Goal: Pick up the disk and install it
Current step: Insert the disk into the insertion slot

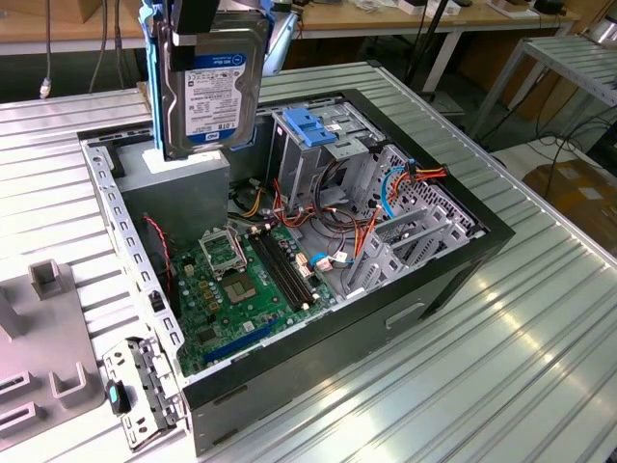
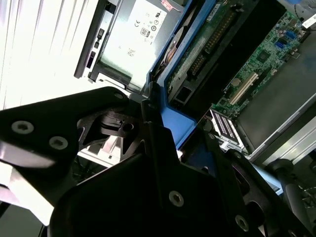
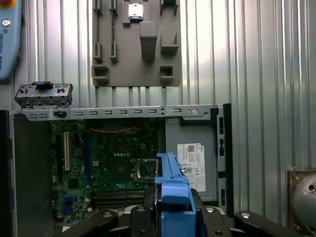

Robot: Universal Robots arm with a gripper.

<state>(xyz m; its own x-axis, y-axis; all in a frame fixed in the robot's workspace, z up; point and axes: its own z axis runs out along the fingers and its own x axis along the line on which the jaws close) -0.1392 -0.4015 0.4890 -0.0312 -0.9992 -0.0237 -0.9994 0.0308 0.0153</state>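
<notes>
gripper [image 3: 173, 217] clamped on disk [image 1: 214, 92]; held upright, over open PC case [image 1: 318, 357]

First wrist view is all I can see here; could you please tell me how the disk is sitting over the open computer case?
Observer: In the exterior view the disk hangs upright, its label facing the camera, over the grey box with the white sticker.
Operator: Thank you. Where is the drive cage from there?
Observer: The metal cage with the blue latch stands to the exterior view's right of the disk, apart from it.
</notes>
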